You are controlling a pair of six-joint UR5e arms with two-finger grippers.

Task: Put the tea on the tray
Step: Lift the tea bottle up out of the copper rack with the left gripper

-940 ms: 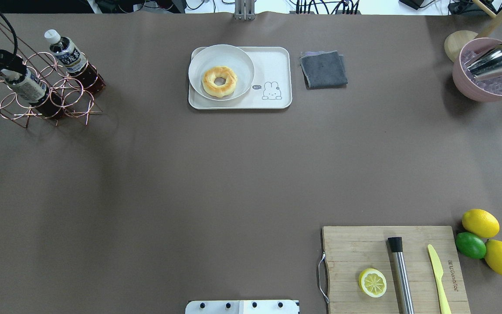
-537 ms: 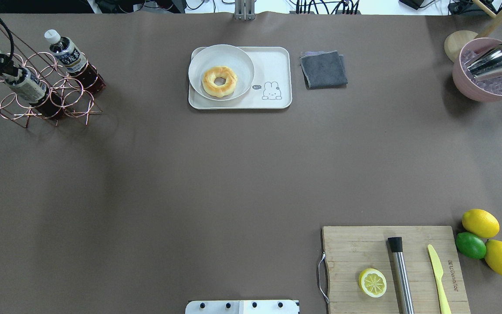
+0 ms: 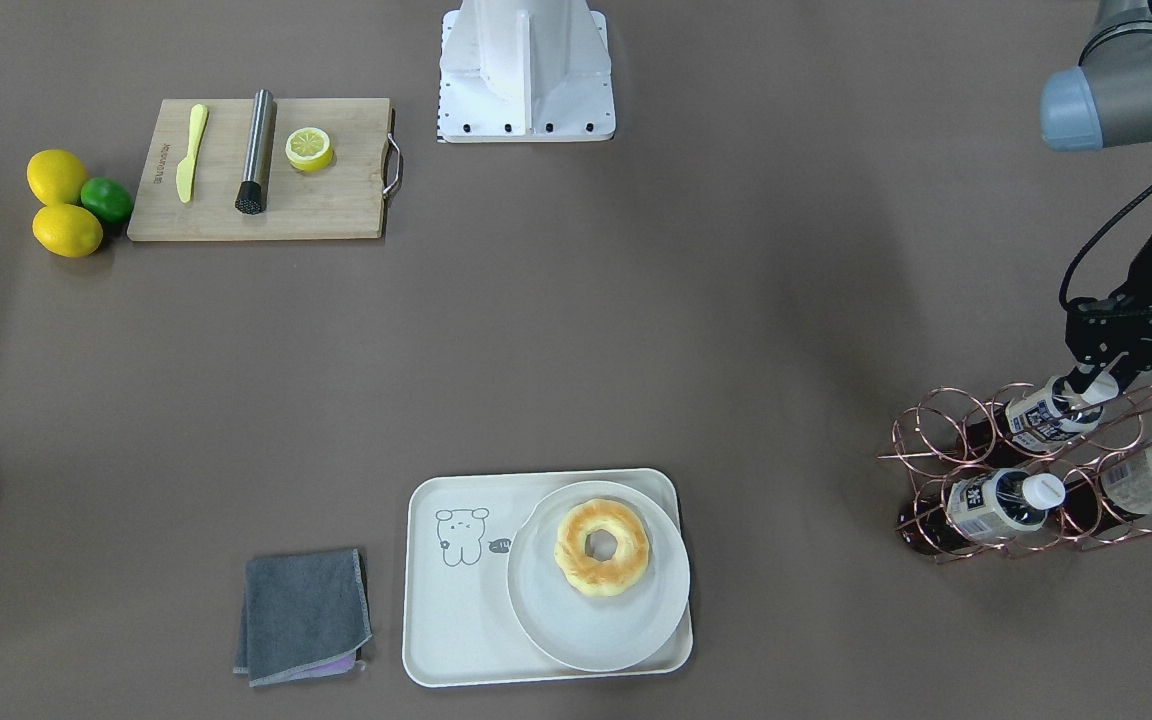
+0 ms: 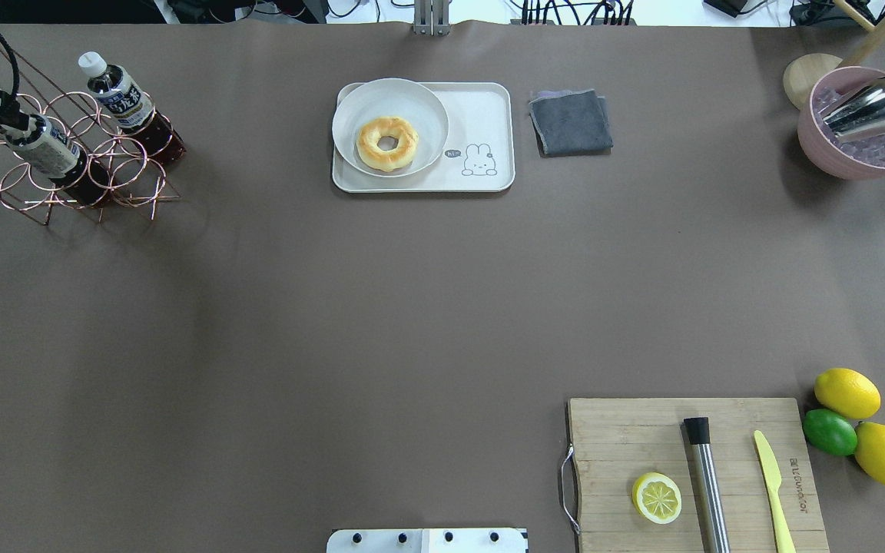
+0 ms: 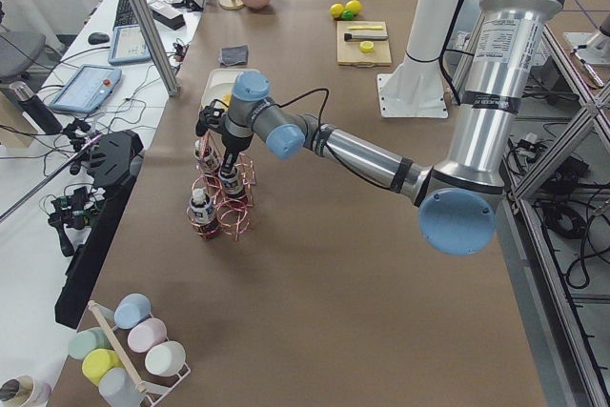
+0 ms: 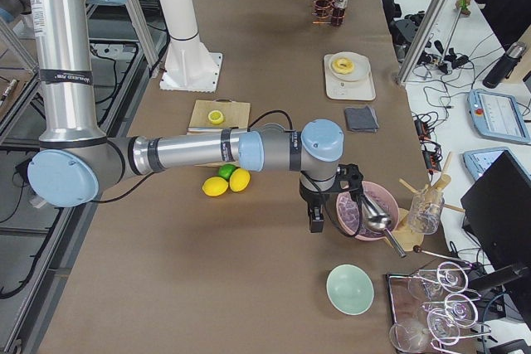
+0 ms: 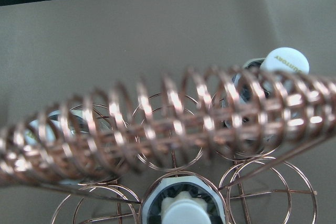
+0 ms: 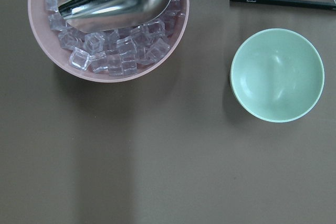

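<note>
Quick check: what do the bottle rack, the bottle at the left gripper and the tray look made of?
The rack: thin metal wire, shiny copper-coloured finish, glinting on its coils. The tea bottle: probably clear plastic; dark liquid shows through, white cap, printed label. The tray: matte cream, likely plastic or melamine, with a smooth moulded rim.

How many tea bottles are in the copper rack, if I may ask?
3: one tea bottle in the left gripper, high in the rack; second bottle and third bottle side by side below.
</note>
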